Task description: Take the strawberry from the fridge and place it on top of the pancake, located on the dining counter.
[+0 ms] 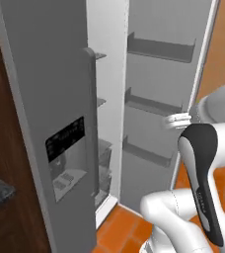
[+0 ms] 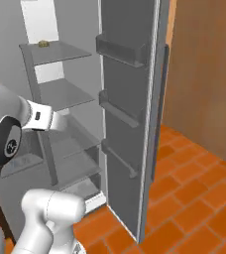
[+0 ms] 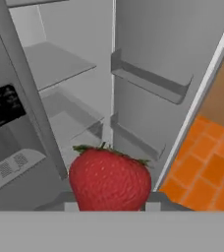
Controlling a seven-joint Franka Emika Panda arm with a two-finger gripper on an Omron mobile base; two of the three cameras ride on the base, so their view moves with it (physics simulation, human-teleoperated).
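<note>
A bright red strawberry [image 3: 110,179] with green leaves looms large at the bottom of the hand view, held between the two fingertips [image 3: 70,203] of my gripper [image 3: 109,204], which is shut on it. Just ahead stands the light-grey fridge [image 1: 50,89]. Its right door [image 1: 159,99] is swung open, showing its door racks and the grey inner shelves [image 2: 60,94]. Its left door stays closed, with the black dispenser panel [image 1: 65,141] facing me. I hold the berry in front of the open compartment, outside the shelves. The pancake and the dining counter are out of view.
A small tan lumpy item [image 2: 44,43] lies on the fridge's top shelf. Orange floor tiles [image 2: 194,188] spread to the right of the open door. Dark wood cabinet [image 1: 6,163] flanks the fridge on the left, and a brown wall [image 2: 209,69] stands behind the door.
</note>
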